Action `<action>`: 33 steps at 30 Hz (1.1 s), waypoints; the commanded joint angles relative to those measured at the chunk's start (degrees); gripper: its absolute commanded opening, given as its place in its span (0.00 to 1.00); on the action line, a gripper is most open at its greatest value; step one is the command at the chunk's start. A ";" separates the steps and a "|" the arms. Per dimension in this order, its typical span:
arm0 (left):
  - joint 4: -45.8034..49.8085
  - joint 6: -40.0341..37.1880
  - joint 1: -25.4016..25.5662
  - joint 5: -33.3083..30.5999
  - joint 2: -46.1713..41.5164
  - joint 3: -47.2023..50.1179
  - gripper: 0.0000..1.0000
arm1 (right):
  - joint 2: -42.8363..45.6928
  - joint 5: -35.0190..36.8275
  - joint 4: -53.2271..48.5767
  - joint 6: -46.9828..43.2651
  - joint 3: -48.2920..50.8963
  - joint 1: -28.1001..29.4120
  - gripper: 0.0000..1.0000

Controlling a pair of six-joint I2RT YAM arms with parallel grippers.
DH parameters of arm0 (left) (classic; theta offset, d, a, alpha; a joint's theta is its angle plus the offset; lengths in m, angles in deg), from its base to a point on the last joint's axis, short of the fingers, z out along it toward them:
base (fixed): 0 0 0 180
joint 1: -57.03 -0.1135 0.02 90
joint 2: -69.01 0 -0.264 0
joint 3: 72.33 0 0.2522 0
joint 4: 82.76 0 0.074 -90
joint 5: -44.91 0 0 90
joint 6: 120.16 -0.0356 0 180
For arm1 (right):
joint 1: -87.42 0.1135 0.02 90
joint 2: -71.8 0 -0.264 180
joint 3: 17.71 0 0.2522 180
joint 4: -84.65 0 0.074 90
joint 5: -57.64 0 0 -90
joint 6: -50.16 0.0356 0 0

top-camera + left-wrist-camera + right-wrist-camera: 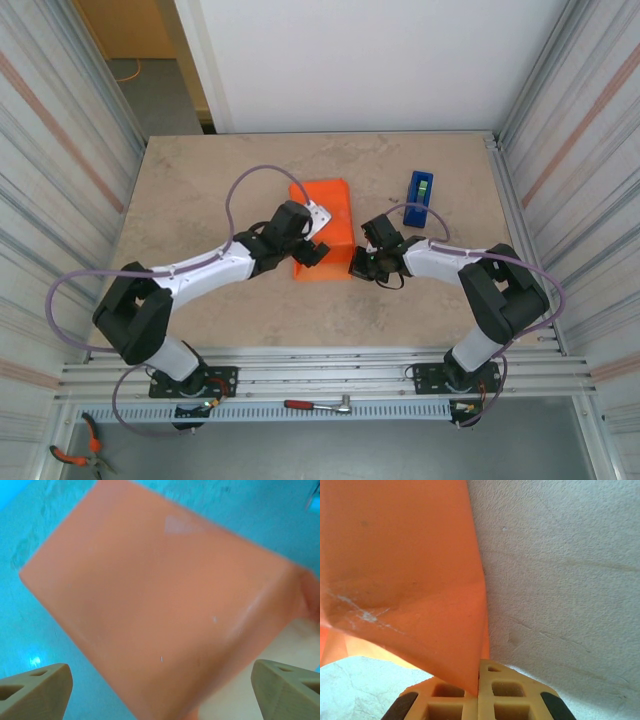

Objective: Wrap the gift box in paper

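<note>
Over on the left, a pair of orange-handled pliers (pixel 75 452) is lying by the near corner, below the table's edge. The left arm is reaching in from that side toward the middle of the table (pixel 190 190). The left gripper (pixel 160 695) is hanging just over the paper (pixel 328 225) with its jaws spread wide. A tan fingertip (pixel 35 690) is sitting out at each side, and it is gripping nothing. Whether it is brushing the sheet, I cannot tell.

The paper is lying at the centre of the table, bright orange and folded into a flat, boxy package with one crisp edge. A small pale patch is showing on its top face. The gift box is hidden from me under that orange cover. On the metal rail in front, between the two arm bases, a red-handled ratchet wrench (pixel 318 405) is lying flat.

Just right of the package, the right gripper (pixel 479 687) is pinching the near right corner of the paper. Its jaws are pressed tight together, with an orange flap running down to a point between them. Farther right and back, apart from the paper, a blue tape dispenser (pixel 420 196) is standing upright.
</note>
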 commanded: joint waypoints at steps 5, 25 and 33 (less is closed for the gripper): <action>1.93 -8.95 0.18 5.71 3.13 -3.46 0.92 | -0.17 -0.14 0.16 1.05 0.18 -0.16 0.00; -3.07 -22.22 -0.03 -3.61 10.64 -2.16 0.86 | -0.02 -0.63 0.27 0.89 0.08 -0.25 0.00; -3.96 -21.84 0.85 -4.61 12.70 -1.74 0.77 | 1.40 -2.05 2.23 1.16 0.44 -0.09 0.00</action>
